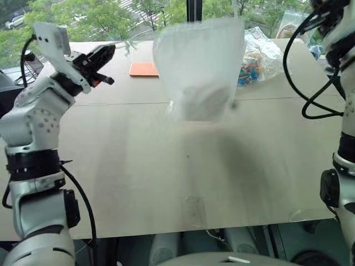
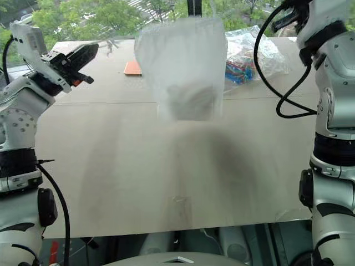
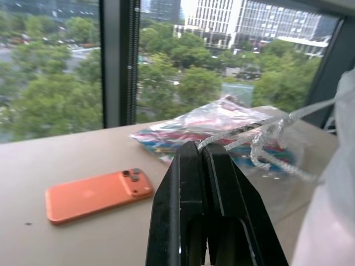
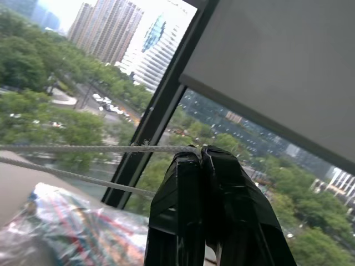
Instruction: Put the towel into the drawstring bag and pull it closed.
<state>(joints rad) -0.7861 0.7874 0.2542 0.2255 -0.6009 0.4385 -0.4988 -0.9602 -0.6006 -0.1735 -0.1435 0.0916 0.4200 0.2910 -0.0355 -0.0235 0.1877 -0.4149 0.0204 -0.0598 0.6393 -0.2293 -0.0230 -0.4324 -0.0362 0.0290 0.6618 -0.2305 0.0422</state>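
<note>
The translucent white drawstring bag (image 1: 199,55) hangs in the air above the far half of the table, between my two raised arms. A pale lump, the towel (image 1: 201,101), sits inside it at the bottom. My left gripper (image 3: 199,148) is shut on the thin white cord (image 3: 252,128), which runs off toward the bag; from the head it shows at the upper left (image 1: 108,54). My right gripper (image 4: 201,152) is shut on the cord (image 4: 83,148) as well, which stretches away taut in two strands. It stands high at the upper right (image 2: 285,12).
An orange phone (image 1: 143,68) lies on the wooden table (image 1: 166,177) behind the bag. A clear plastic bag of colourful items (image 1: 259,55) lies at the back right. Windows with trees beyond stand behind the table's far edge. Black cables hang by the right arm (image 2: 288,83).
</note>
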